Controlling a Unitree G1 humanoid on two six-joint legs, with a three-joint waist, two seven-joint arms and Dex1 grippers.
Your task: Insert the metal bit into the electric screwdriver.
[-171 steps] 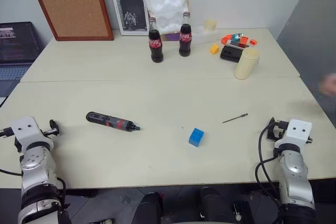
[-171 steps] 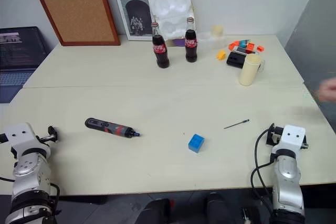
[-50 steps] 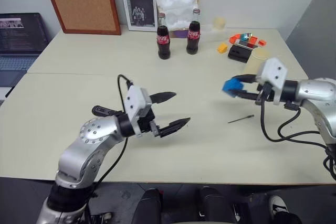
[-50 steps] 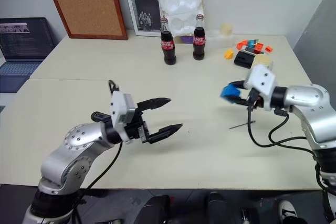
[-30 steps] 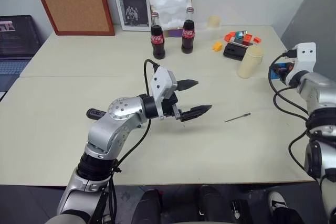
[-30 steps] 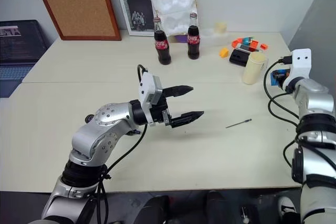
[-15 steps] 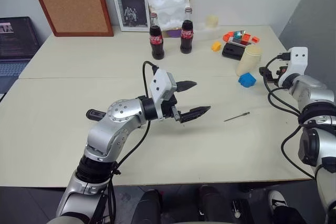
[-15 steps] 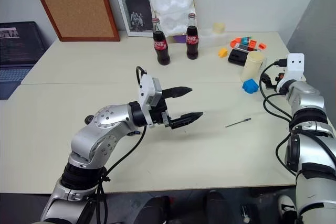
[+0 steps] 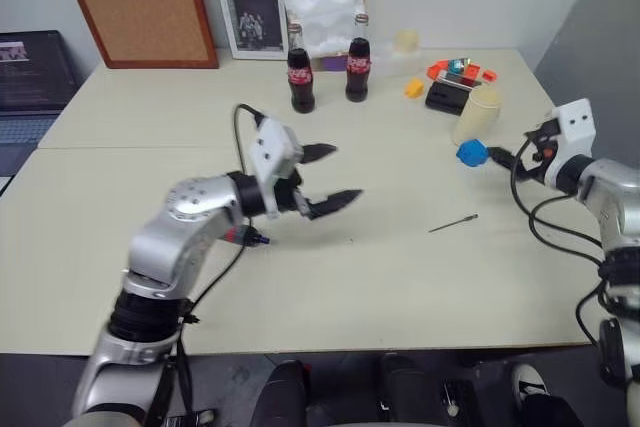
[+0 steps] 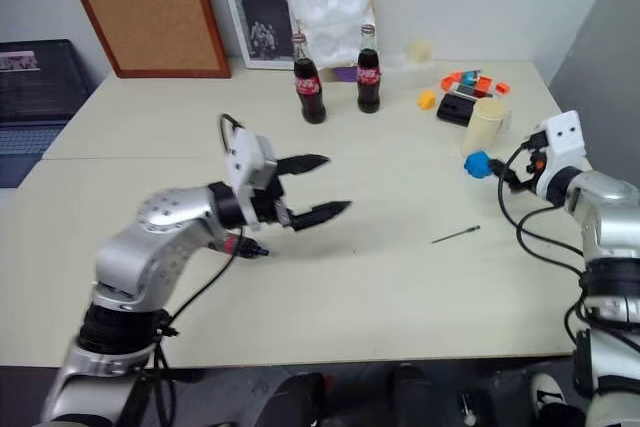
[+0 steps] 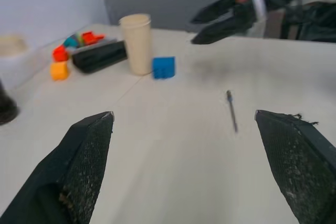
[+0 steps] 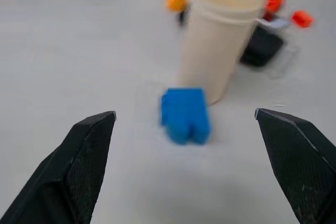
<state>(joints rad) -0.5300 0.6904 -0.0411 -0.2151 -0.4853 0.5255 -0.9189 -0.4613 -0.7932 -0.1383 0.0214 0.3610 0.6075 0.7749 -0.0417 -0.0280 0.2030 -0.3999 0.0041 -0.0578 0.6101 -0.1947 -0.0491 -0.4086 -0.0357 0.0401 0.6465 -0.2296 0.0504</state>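
Table, pale, fills mid-frame. Left gripper hangs above centre-left, fingers wide apart, empty. Right gripper at the right edge, fingers apart, empty, pointing at the blue block just beside the cream cup.

Electric screwdriver: mostly hidden under the left forearm, only the tip end pokes out lower-left of centre. Likely rigid, some heft; best taken round the body.

Metal bit: flat on bare table, right of centre, well apart from both grippers. Thin, stiff, light, probably slippery and prone to roll; pinch mid-shaft.

Left wrist view shows the bit end-on with the right gripper beyond; right wrist view shows the block and cup.
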